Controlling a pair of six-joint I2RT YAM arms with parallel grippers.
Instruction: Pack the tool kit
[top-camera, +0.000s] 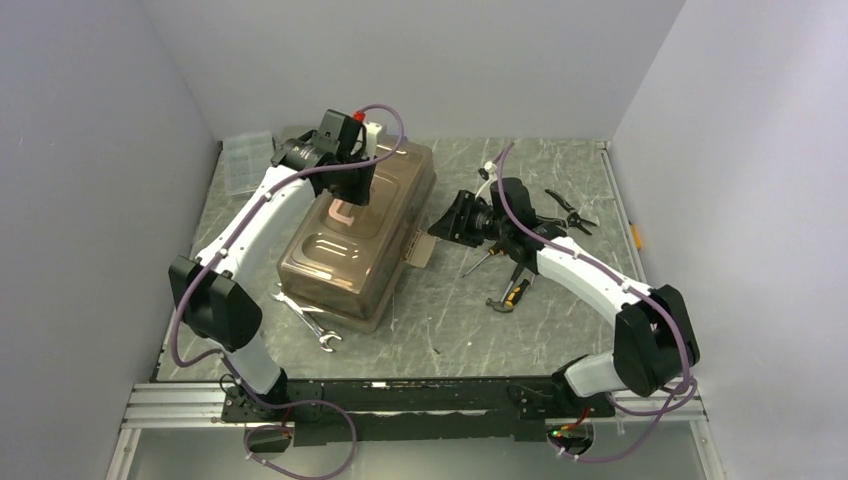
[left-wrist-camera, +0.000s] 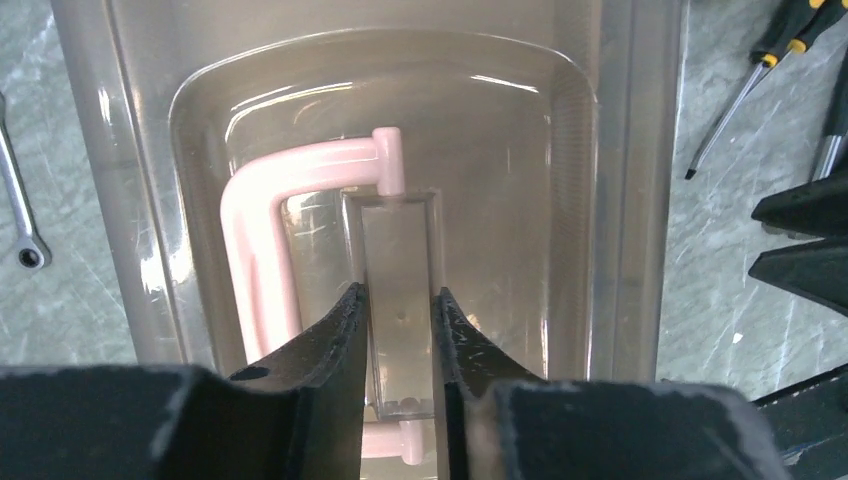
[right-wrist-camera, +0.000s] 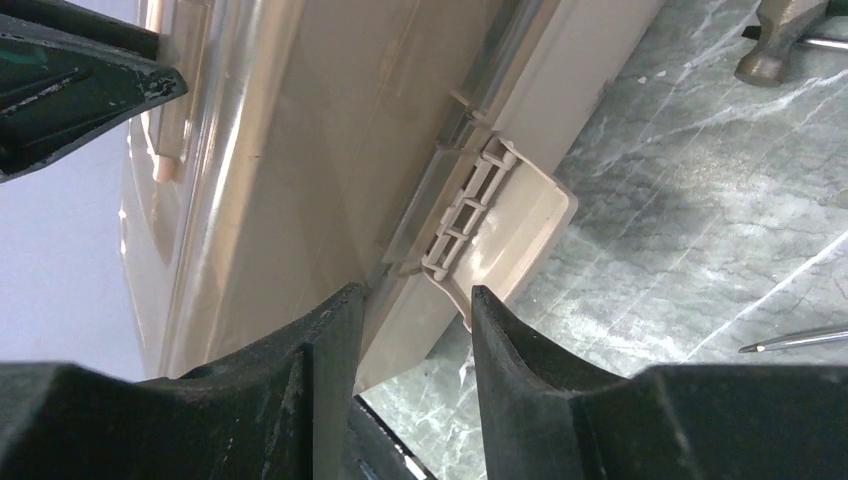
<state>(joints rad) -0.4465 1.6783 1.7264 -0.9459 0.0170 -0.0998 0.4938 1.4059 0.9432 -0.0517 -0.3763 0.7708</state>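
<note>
At bench (top-camera: 450, 330) centre-left, 10 o'clock, large tan-brown plastic toolbox (top-camera: 345, 260) sits lid-shut. Left fingers (left-wrist-camera: 340, 335) hover empty above its lid, beside the pink handle. Right fingers (right-wrist-camera: 325, 335), spread, straddle flipped-out tan side latch (right-wrist-camera: 500, 225) at 3 o'clock, likely unlatching.

Robotics lab test cell: plain white panels (top-camera: 420, 60) enclose a grey marbled surface (top-camera: 450, 330) on 3 sides. The left arm (top-camera: 250, 215) and right arm (top-camera: 590, 275) mount on an aluminium rail (top-camera: 170, 405) at the near edge.

top external: high behind near edge, down over whole bench (top-camera: 440, 330) | left wrist: close above toolbox (left-wrist-camera: 500, 150) lid, facing down | right wrist: close beside its latch (right-wrist-camera: 497, 215) | shared: toolbox
</note>
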